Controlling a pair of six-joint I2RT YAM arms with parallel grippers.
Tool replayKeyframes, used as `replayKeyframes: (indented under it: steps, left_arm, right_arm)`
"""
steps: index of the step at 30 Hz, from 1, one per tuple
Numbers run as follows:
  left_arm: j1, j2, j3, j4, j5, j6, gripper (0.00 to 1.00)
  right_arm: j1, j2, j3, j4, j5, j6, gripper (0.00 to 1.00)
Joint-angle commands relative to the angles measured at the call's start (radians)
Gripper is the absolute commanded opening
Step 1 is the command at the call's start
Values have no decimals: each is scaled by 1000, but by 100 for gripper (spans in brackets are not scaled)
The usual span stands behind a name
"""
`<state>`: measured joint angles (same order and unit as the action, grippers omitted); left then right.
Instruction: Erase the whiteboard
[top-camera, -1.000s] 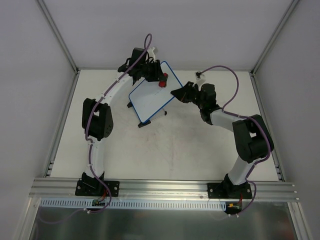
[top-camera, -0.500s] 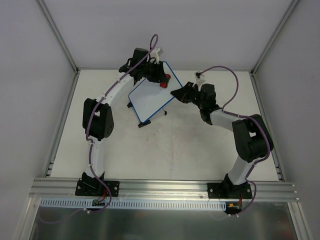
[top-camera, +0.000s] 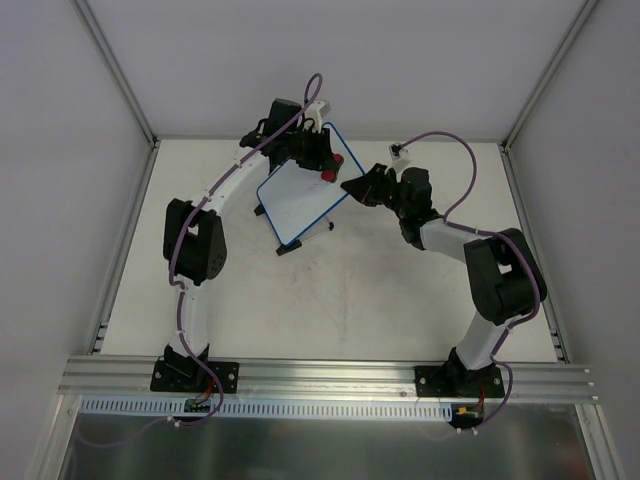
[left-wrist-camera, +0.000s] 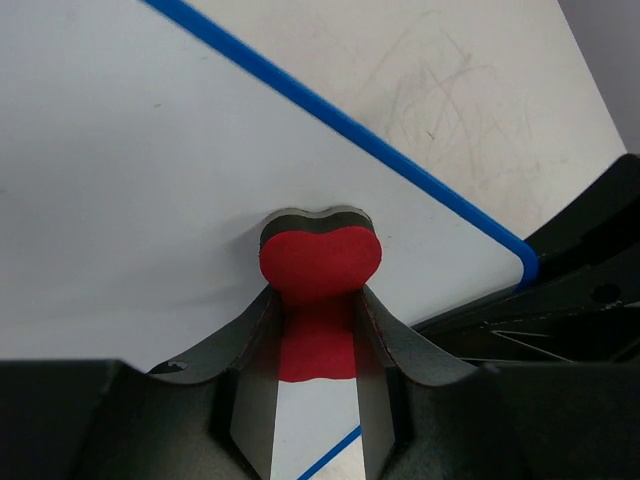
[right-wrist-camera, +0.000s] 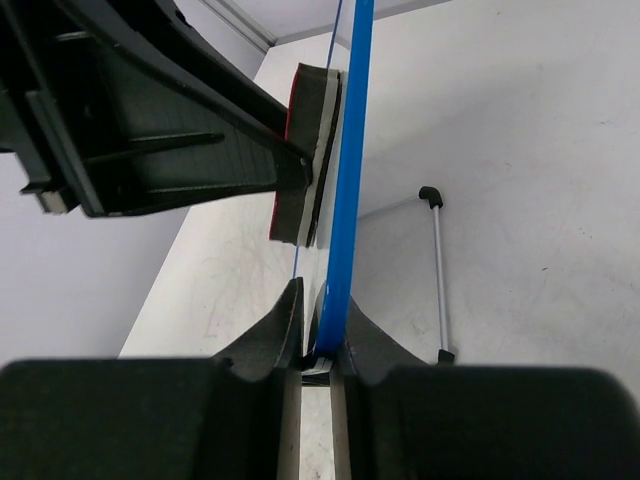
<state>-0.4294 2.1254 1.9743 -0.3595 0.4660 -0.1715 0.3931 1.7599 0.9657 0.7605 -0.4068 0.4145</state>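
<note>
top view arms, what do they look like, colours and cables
The left arm and right arm match: white links, bulky black joint housings, black base plates, a purple cable running along each. The left gripper and right gripper are black, tapering to a narrow tip.

Whiteboard (top-camera: 300, 205): plain white face, thin blue frame, black feet. Eraser (left-wrist-camera: 320, 262): red top, black and pale grey layers at edge. Table (top-camera: 350, 295): off-white, faint grey scuff marks. Arm cables (top-camera: 441, 133): purple.

right gripper (right-wrist-camera: 318, 345) clamped on whiteboard (right-wrist-camera: 350, 150) blue edge, board seen edge-on. eraser (right-wrist-camera: 318, 120) flat against its left face; support leg (right-wrist-camera: 437, 270) on right.
</note>
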Motion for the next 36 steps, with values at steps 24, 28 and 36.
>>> replayKeyframes:
  steps: [24,28,36]
  left_arm:
    - [-49,-82,-239,51,11,56,0]
    - [-51,-82,-262,51,-39,47,0]
    - [-45,-59,-382,91,-82,23,0]
  right_arm:
    - [61,23,30,-10,-144,-161,0]
    - [62,19,25,-10,-142,-161,0]
    - [61,18,27,-10,-144,-160,0]
